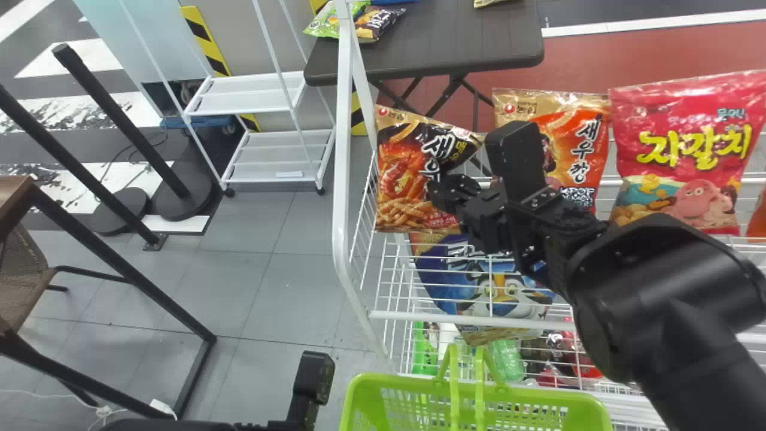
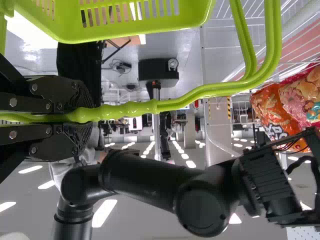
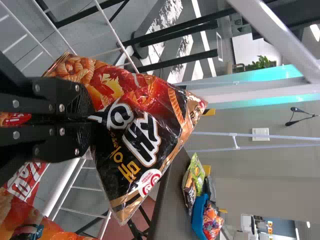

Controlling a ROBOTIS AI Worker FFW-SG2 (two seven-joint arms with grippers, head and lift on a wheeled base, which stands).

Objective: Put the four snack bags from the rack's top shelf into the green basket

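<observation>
Three snack bags [image 1: 676, 137] stand in the rack [image 1: 342, 149] toward 2 o'clock; right gripper [image 1: 452, 194] pinches another bag [image 1: 404, 173]. Left gripper [image 1: 302, 407] clasps the handle [image 2: 180, 101] of the 5-o'clock basket [image 1: 371, 389].

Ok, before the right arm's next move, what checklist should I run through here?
1. Fingers of the right gripper shut on the black bag: ok.
2. Fingers of the left gripper shut on the handle: ok.
3. Black bag over the basket: not ok, it is at the left end of the top shelf.
4. Orange bag and pink bag standing: ok.
5. Basket's floor free for the bag: cannot tell.
</observation>
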